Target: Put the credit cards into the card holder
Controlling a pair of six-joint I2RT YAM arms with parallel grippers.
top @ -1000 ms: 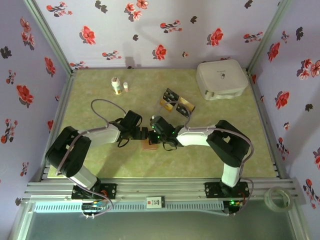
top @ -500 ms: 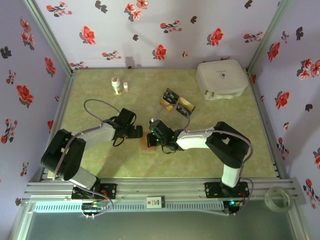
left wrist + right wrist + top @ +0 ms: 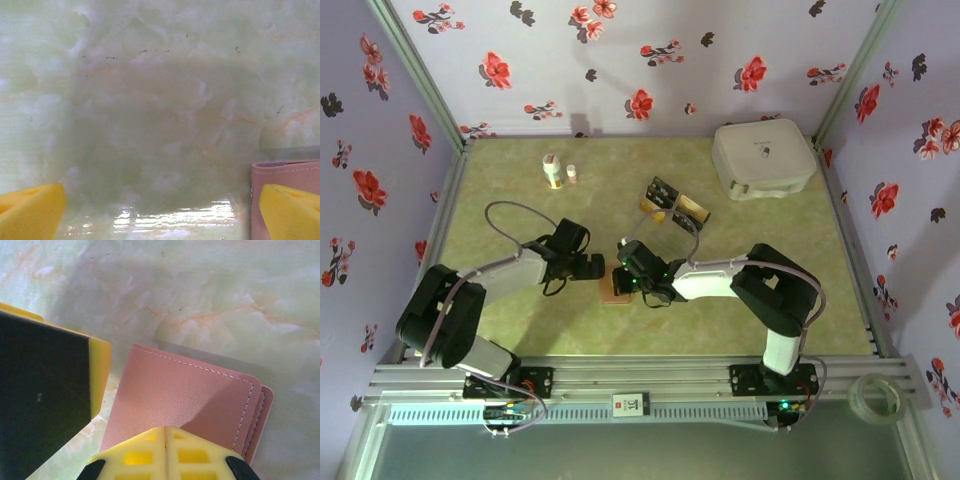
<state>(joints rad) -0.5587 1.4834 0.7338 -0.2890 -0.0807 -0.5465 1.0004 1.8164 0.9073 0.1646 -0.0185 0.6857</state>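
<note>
**Holder shut, cards waiting.** The closed holder (image 3: 617, 287) lies flat near the middle of the worktop (image 3: 520, 200), between the two grippers. The right gripper (image 3: 165, 450), fingers pressed together, sits on or just over the holder's cover; whether it bears down cannot be told. The left gripper (image 3: 160, 215) stands spread wide and empty, low at the holder's left edge, with one fingertip (image 3: 290, 210) overlapping that edge. The cards (image 3: 670, 205) lie farther back and to the right, apart from the holder, and none appears loaded yet.

The step in hand looks to be opening the holder. To do it well, the right gripper should pin the lower cover without sliding it. The left should then slip a finger under the free flap, at the layered, stitched edge seen in the right wrist view. A gentle lift is called for, since the thin cover may skate across the smooth worktop rather than open.
</note>
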